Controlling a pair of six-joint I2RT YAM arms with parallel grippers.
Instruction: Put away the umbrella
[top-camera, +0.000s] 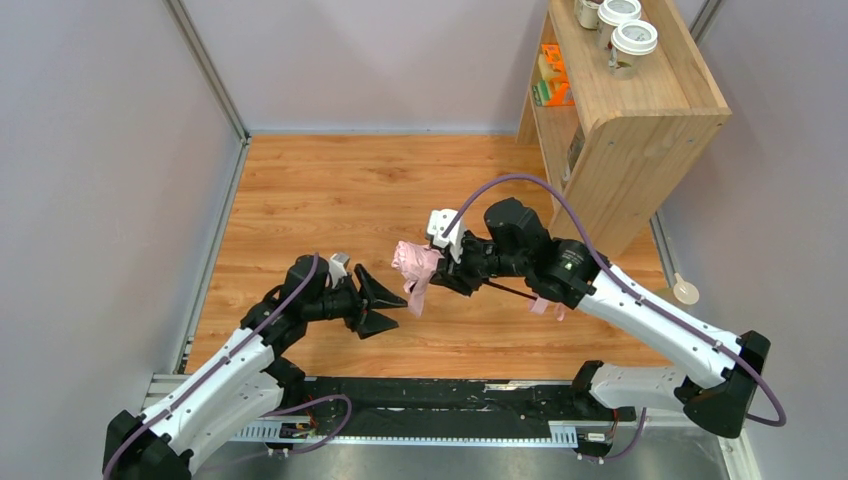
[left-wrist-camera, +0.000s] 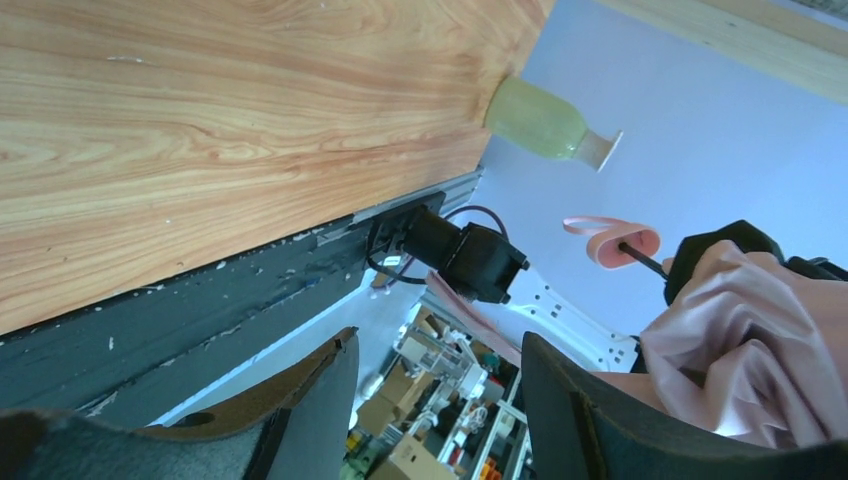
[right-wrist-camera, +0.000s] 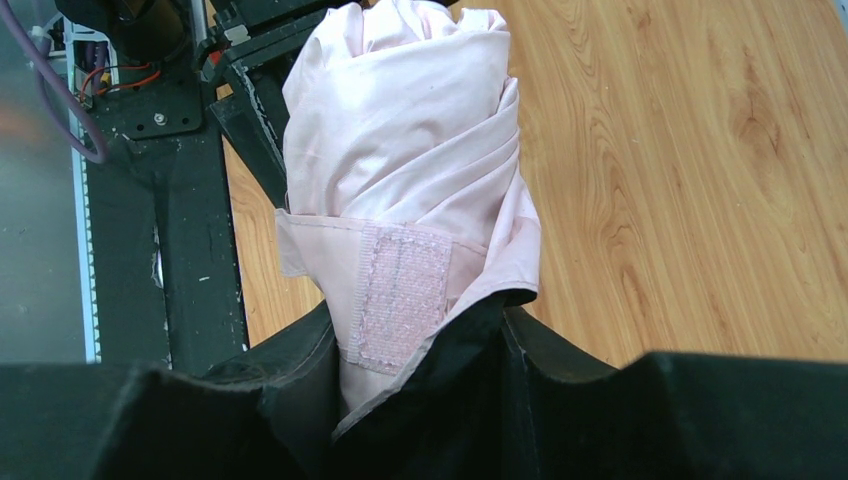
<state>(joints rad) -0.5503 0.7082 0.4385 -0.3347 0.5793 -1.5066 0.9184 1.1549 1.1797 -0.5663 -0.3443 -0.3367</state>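
My right end effector (top-camera: 450, 266) is pinching the umbrella (top-camera: 411, 262), its two fingers closed on the bundled pale pink canopy and holding it up above the wooden desk (top-camera: 330, 190), roughly over the middle of it. From my right wrist the folded fabric fills the gap between the fingers and bulges out past their tips, with the fastening strap (right-wrist-camera: 400, 292) lying flat across the front of the bundle; in the overhead view a loose pink end hangs down below the canopy. The thin black shaft (top-camera: 511, 290) runs back beneath my right wrist to the small pink handle (top-camera: 543, 304), which sits off the desk too. My left end effector (top-camera: 386, 306) is spread wide and pinches nothing; it hangs just to the left of the canopy, its tips pointing toward it with a gap between. A wooden shelf unit (top-camera: 620, 110) stands at the far right corner with lidded cups (top-camera: 634, 40) on top.
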